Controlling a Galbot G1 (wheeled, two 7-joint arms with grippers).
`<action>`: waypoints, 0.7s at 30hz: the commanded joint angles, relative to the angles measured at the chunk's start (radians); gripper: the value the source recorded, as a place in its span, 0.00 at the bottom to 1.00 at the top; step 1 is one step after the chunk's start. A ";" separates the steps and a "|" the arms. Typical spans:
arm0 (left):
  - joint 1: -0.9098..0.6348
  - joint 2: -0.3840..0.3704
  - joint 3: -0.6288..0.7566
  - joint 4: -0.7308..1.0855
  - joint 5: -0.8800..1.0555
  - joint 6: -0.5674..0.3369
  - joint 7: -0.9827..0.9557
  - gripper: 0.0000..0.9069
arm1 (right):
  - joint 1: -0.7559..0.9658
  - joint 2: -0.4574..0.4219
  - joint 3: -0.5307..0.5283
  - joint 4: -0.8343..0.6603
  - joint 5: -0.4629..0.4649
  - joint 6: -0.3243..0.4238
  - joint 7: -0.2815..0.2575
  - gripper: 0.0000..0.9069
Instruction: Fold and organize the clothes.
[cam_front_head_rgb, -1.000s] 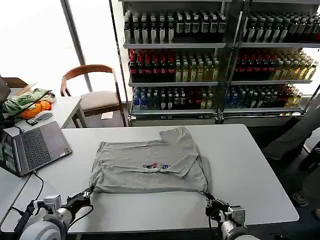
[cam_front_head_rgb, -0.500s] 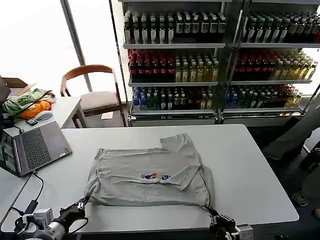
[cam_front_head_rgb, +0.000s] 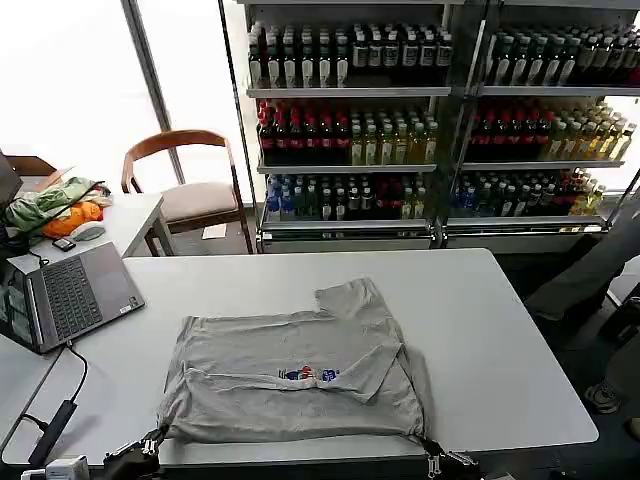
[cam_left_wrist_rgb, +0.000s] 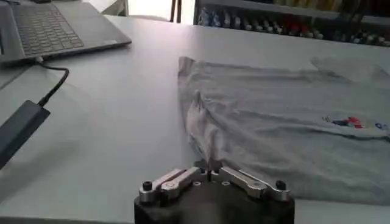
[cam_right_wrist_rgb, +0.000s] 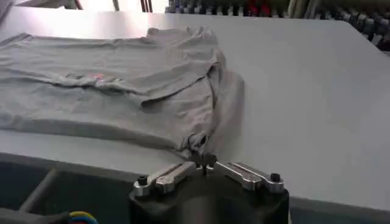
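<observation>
the light grey shirt (cam_front_head_rgb: 300, 375) lies partly folded on the white table (cam_front_head_rgb: 500, 330), its near edge at the table's front edge, one sleeve (cam_front_head_rgb: 350, 297) sticking out toward the far side and a small printed graphic (cam_front_head_rgb: 308, 375) showing on a folded-over layer. the left gripper (cam_left_wrist_rgb: 210, 176) sits at the near left corner with its fingers open, having just let go of the cloth, and the right gripper (cam_right_wrist_rgb: 206, 163) is likewise open at the near right corner, where the fabric bunches into a small knot. the shirt looks light, limp cotton: it should drape and wrinkle wherever it is not held, sag in the middle between two held corners, and slide easily over the smooth tabletop, so corners or hem ends seem the sensible places to hold it. in the head view both grippers are cut off at the bottom edge, so little of them can be made out there. how many layers each pinch took in is hard to tell, and the collar and neckline are hidden in the folds
</observation>
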 joint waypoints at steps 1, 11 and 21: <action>0.063 -0.014 -0.043 -0.037 0.006 0.001 0.000 1.00 | -0.019 -0.013 0.007 0.018 -0.006 -0.004 -0.002 1.00; 0.061 0.016 -0.098 -0.047 0.001 0.001 0.008 1.00 | 0.040 -0.013 0.033 0.033 0.013 -0.007 -0.001 1.00; -0.127 0.154 -0.117 0.068 -0.078 0.002 0.033 1.00 | 0.430 -0.056 0.016 -0.142 0.138 -0.040 -0.108 1.00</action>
